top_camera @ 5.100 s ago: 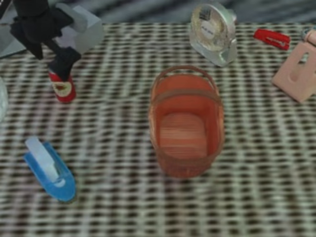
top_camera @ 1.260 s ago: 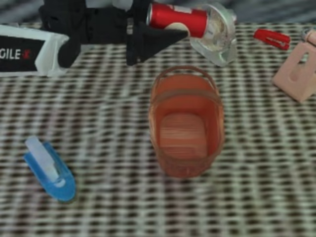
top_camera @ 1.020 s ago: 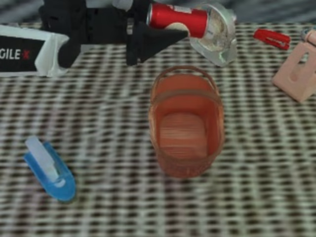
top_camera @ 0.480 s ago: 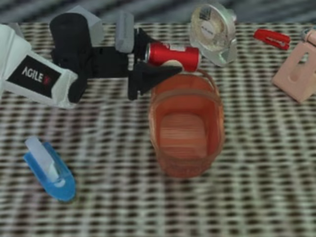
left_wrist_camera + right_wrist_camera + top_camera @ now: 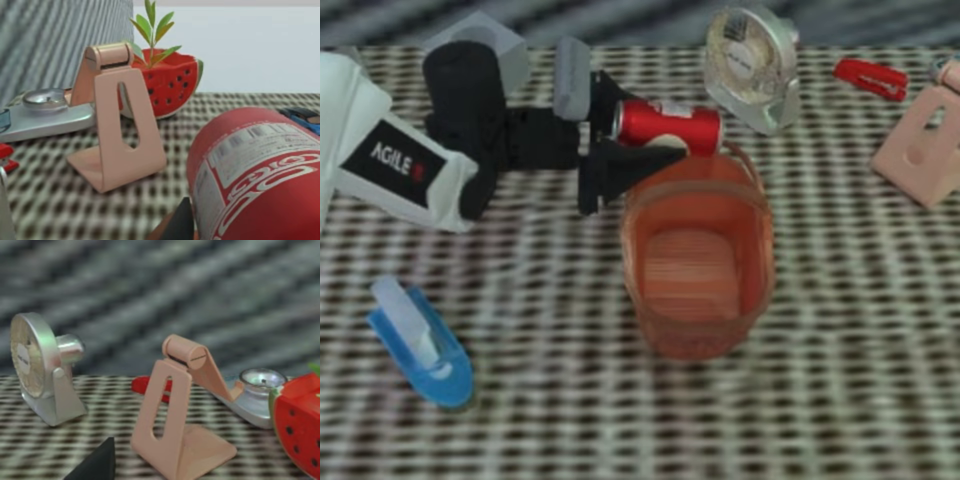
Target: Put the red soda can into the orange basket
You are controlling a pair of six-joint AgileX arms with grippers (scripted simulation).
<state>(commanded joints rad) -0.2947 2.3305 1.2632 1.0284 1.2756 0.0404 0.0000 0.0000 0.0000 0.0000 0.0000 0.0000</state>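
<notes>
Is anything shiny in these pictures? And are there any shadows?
Top view: a dark shadow hugs the lower edge of the blue wedge-shaped holder; the left gripper holds the small red soda can with the silver top. Right wrist view: bright glints on the round silver fan and the silver dome. Left wrist view: that dome gleams too.

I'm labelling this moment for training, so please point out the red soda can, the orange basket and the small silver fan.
red soda can [image 5: 668, 124], top view, middle of its side
orange basket [image 5: 763, 262], top view, right rim
silver fan [image 5: 748, 50], top view, front grille
</notes>
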